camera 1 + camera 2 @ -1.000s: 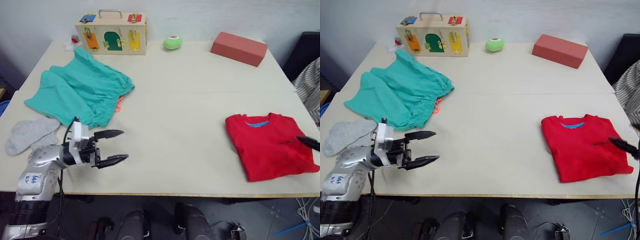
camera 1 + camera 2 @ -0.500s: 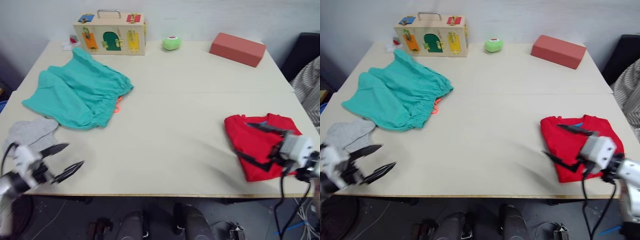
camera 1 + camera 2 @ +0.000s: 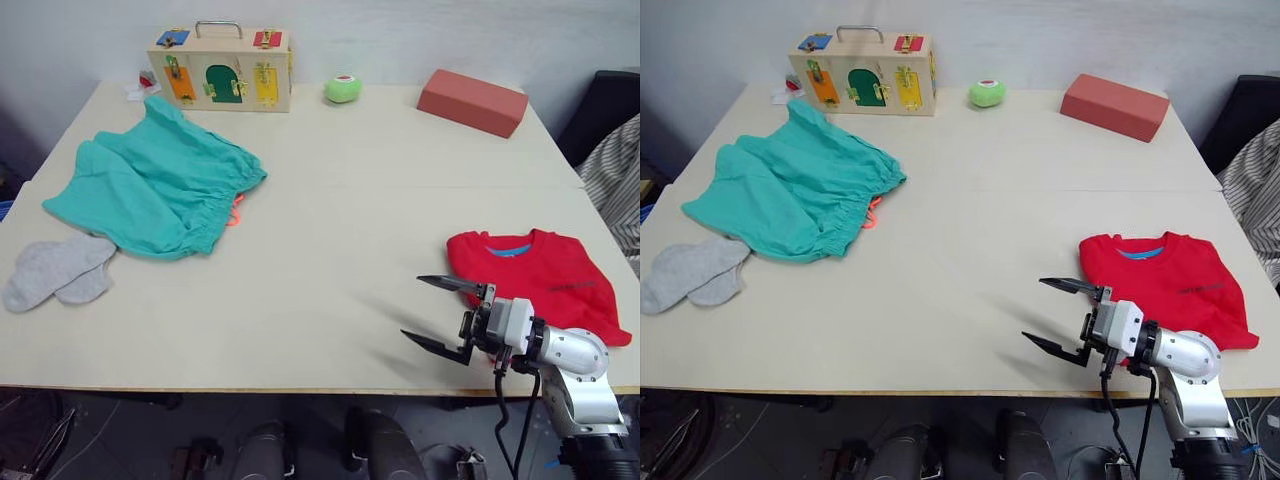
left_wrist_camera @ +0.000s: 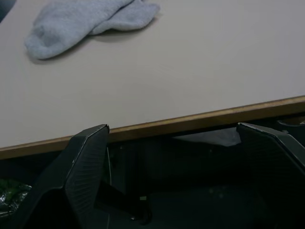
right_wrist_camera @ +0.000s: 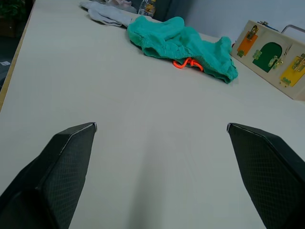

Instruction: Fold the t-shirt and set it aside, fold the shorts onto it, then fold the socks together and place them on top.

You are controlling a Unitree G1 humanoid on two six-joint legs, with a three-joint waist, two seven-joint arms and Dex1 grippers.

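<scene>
The red t-shirt lies folded at the table's right front. Just left of it, my right gripper hovers open over bare table, nothing between its fingers, pointing toward the left side. The teal-green shorts lie spread and rumpled at the left rear, their orange drawstring showing at the waist. The two grey socks lie side by side near the left front edge. In the left wrist view my left gripper is open and empty, low in front of the table's front edge, with the socks beyond it.
A wooden latch box, a green ball and a red-brown block line the back of the table. Striped cloth hangs past the right edge.
My left gripper has drawn back off the table near the socks and dropped lower in front of the front edge. My right gripper has swung in from the right, across the t-shirt, to the table left of it.
</scene>
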